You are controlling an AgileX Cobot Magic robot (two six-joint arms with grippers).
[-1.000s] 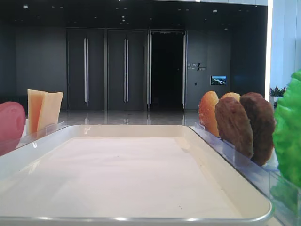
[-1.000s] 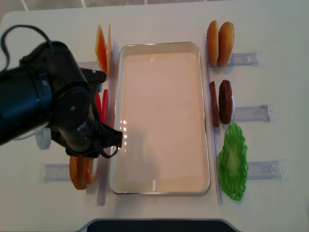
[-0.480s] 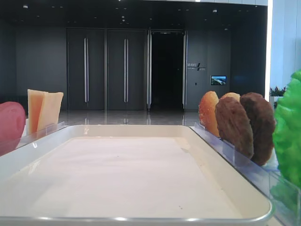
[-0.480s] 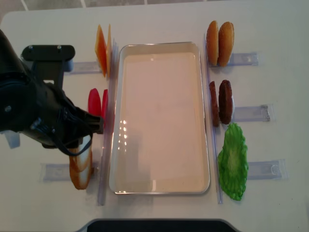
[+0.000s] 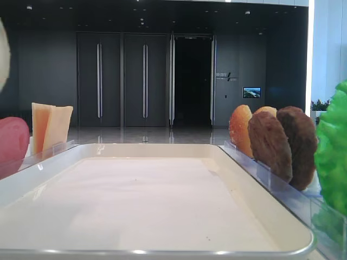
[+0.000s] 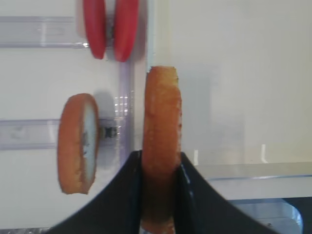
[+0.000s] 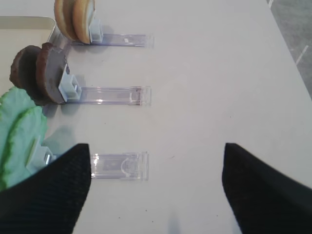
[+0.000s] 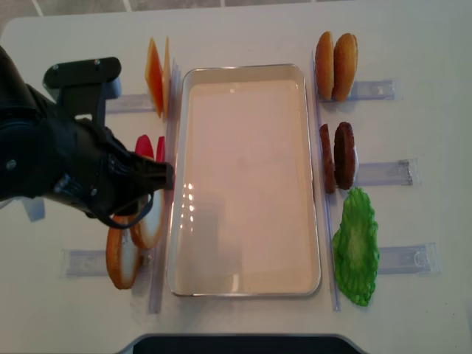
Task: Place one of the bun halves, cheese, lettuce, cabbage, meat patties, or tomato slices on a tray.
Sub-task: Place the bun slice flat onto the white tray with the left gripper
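My left gripper (image 6: 161, 168) is shut on a golden-brown bun half (image 6: 162, 122), held on edge above the left rim of the cream tray (image 6: 234, 97). In the overhead view that bun half (image 8: 153, 220) hangs beside the tray (image 8: 251, 177), under the black left arm (image 8: 66, 169). A second bun half (image 8: 122, 259) stands in its clear holder just to the left. My right gripper (image 7: 156, 190) is open over bare table, right of the lettuce (image 7: 19, 131) and the meat patties (image 7: 41, 73).
Red tomato slices (image 8: 151, 147) and cheese (image 8: 157, 74) stand left of the tray. Two more bun halves (image 8: 336, 65), patties (image 8: 338, 156) and lettuce (image 8: 357, 247) line its right side in clear holders (image 8: 402, 258).
The left gripper has lifted one bun half out of its holder and carried it toward the tray's left rim. A pale edge has appeared at the low view's top left.
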